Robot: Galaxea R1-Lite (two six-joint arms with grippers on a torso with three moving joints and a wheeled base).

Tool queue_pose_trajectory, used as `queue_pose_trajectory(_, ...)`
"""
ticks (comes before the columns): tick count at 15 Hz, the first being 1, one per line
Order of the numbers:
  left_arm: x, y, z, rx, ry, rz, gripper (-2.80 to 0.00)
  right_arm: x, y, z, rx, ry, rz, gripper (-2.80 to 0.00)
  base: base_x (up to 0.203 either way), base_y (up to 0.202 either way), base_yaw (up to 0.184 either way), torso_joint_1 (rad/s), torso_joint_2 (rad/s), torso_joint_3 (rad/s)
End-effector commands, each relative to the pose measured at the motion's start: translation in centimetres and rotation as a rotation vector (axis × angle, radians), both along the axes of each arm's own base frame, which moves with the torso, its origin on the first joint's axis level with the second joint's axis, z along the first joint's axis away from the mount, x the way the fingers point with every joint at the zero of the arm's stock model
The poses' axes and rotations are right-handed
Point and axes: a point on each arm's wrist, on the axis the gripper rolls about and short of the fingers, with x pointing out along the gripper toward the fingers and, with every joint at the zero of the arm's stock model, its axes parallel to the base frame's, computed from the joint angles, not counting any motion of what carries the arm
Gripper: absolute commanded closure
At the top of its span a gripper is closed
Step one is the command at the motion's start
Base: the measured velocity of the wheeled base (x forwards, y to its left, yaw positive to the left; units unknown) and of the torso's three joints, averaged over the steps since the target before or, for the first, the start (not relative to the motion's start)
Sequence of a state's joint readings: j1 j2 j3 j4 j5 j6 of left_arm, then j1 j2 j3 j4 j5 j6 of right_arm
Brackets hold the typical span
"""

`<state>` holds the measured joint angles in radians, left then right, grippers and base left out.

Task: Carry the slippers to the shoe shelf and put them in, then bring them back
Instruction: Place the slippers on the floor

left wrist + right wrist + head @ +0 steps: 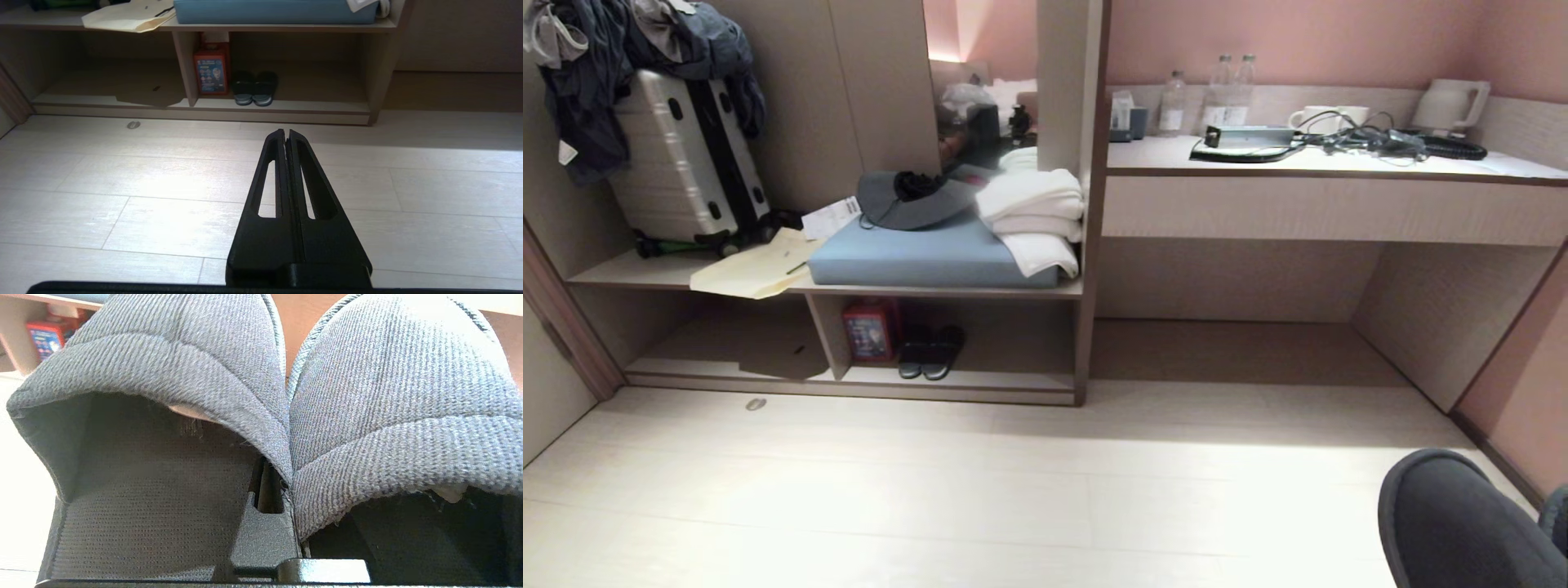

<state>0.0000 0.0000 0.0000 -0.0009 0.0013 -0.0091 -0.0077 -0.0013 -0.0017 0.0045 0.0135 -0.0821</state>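
The grey-blue ribbed slippers (pixel 192 355) fill the right wrist view side by side, toes pointing away. My right gripper (pixel 270 496) is shut on their two touching inner walls, one finger inside each slipper, and the fingertips are hidden by fabric. In the head view the slippers (pixel 1454 523) hang over the floor at the near right. The shoe shelf (pixel 980 380) is the low cubby ahead to the left, across the floor. My left gripper (pixel 286 132) is shut and empty, held level above the floor and pointing toward the shoe shelf (pixel 318 107).
A darker pair of slippers (pixel 931 351) and a red box (pixel 870 329) stand in the cubby by its divider. Above lie a blue cushion (pixel 931 253), towels and a suitcase (pixel 678 163). A desk counter (pixel 1331 167) with bottles and a kettle runs to the right.
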Motion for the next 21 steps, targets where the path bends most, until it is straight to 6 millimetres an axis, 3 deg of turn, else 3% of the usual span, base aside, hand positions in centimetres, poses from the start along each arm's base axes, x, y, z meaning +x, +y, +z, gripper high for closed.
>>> queue_pose_trajectory(1, 0.01, 0.0, 0.0, 0.0, 0.0, 0.001, 0.0, 0.01, 0.0, 0.0, -0.001, 0.001, 0.0, 0.0, 0.0, -0.196, 0.003, 0.002, 0.0, 0.005)
queue_pose_trajectory(17, 0.0, 0.0, 0.01, 0.001, -0.001, 0.002, 0.0, 0.01, 0.0, 0.0, 0.001, 0.002, 0.0, 0.0, 0.0, -0.193, 0.003, 0.002, 0.0, 0.002)
queue_pose_trajectory(21, 0.0, 0.0, -0.01, -0.001, 0.001, 0.0, 0.0, 0.01, 0.0, 0.0, 0.001, 0.002, 0.0, 0.0, 0.0, -0.037, 0.002, 0.0, 0.0, 0.001)
